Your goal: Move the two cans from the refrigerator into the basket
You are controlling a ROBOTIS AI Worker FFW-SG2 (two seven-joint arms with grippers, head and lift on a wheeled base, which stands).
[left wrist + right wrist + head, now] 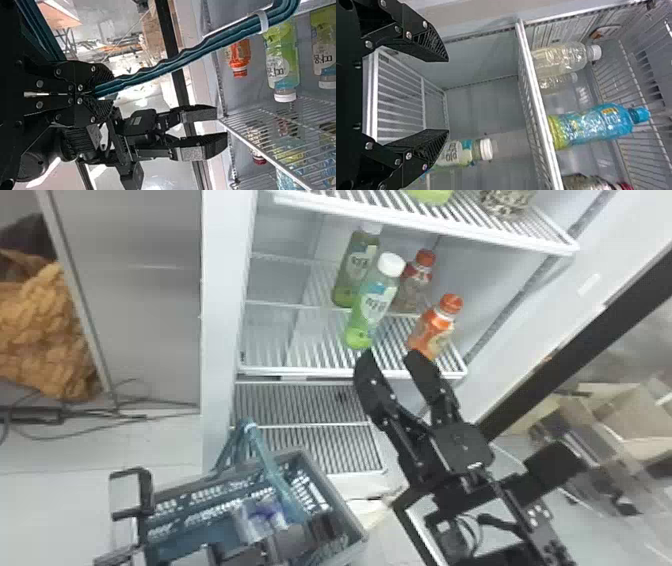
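- The right hand (391, 362) has its fingers spread, at the front edge of the refrigerator shelf (300, 371); the left hand (320, 531) pinches the teal handle (272, 470).
- The basket (345, 510) is below the right hand and to its left, outside the refrigerator. Something purple and clear (265, 514) lies in it; I cannot tell whether that is a can.
- Just beyond the right hand's fingertips are a white-capped green bottle (372, 305) and an orange bottle (432, 332); another green bottle (356, 265) and a red-capped bottle (415, 285) stand behind.
- The basket opens upward, its far rim slanting; which way the cans point, I cannot tell.
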